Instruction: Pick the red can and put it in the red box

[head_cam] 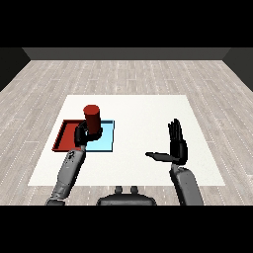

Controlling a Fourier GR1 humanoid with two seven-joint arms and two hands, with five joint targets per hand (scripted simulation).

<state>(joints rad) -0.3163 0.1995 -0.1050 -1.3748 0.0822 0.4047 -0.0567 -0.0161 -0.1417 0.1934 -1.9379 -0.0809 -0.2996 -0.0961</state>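
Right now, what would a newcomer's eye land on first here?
The red can, upright in the left hand, whose fingers curl round its base, at the seam between the red tray and the light blue tray. Next, the right hand, open with fingers straight up, holding nothing, over the white table to the right.

Left hand (81, 134) curling round red can (92, 118), sitting over seam between red tray (63, 136) and light blue tray (107, 143). Red tray lying bare to left. Right hand (177, 147) hanging open over right half of table (138, 111) (well apart from both trays).
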